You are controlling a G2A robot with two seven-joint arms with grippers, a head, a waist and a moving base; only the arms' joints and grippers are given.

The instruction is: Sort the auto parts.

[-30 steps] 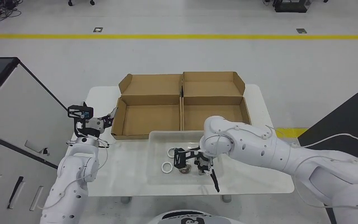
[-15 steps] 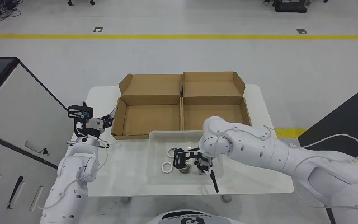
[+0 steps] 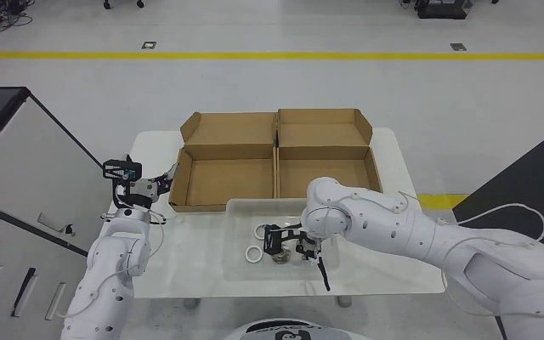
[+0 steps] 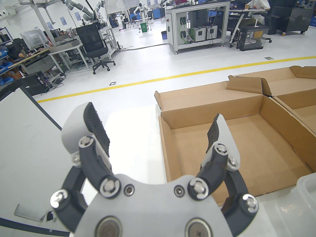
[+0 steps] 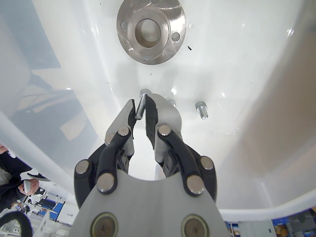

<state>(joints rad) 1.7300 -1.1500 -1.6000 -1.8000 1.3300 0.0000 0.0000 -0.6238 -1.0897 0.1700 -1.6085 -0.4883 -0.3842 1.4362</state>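
Table (image 3: 391,149) holds cardboard boxes (image 3: 229,183) and clear bin (image 3: 238,238); yellow floor line (image 3: 255,55) behind.

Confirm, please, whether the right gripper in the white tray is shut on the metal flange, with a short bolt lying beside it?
Not quite: the right gripper is still closing on a long bolt, not the metal flange, which lies free beyond the fingers in the white tray, as the right wrist view shows. The short bolt does lie beside it.

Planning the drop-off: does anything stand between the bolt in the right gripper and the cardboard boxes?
Only the tray's far wall and the cardboard boxes' front walls; nothing else visible blocks the bolt in the right gripper.
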